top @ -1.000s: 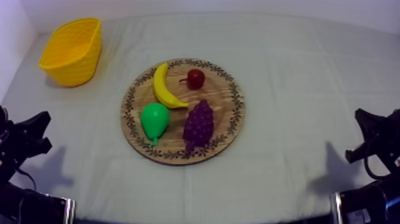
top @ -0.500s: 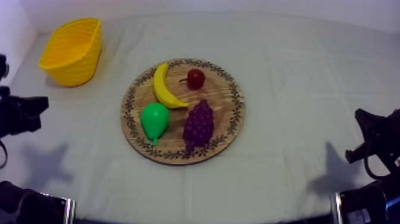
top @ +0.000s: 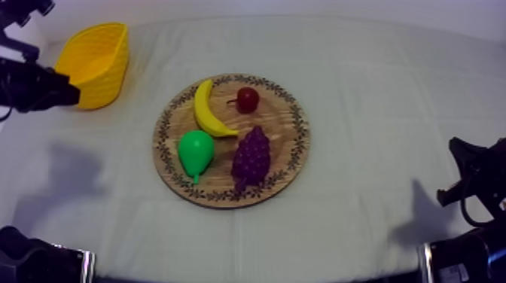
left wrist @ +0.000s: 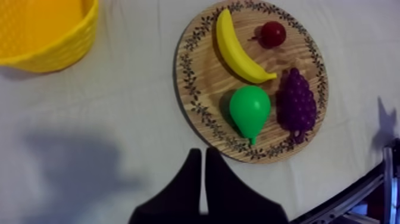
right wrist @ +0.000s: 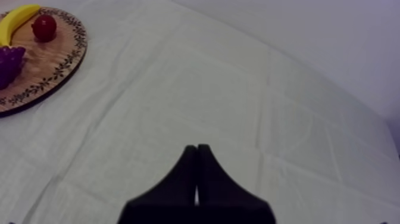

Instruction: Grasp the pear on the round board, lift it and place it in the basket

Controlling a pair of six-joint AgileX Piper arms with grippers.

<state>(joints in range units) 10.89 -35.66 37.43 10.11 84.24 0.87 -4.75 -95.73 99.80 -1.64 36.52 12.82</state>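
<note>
The green pear (top: 196, 150) lies on the near-left part of the round wooden board (top: 297, 143), stalk end toward the table's front. The yellow basket (top: 94, 64) stands at the far left. My left gripper (top: 73, 94) hangs high beside the basket's near-left side. In the left wrist view its fingers (left wrist: 199, 156) lie together as a narrow wedge, shut on nothing, above the cloth just short of the board (left wrist: 186, 71) and the pear (left wrist: 250, 107). My right gripper (top: 459, 147) hangs well above the table at the right, and its wedge (right wrist: 196, 149) is shut over bare cloth.
Around the pear on the board lie a banana (top: 207, 109), a small red fruit (top: 247, 98) and a purple bunch of grapes (top: 252, 154). The grapes lie a little clear of the pear's right side. Bare cloth separates board and basket.
My left arm has risen from the lower left and swung up to the far left beside the basket. The right arm and the fruit have not moved.
</note>
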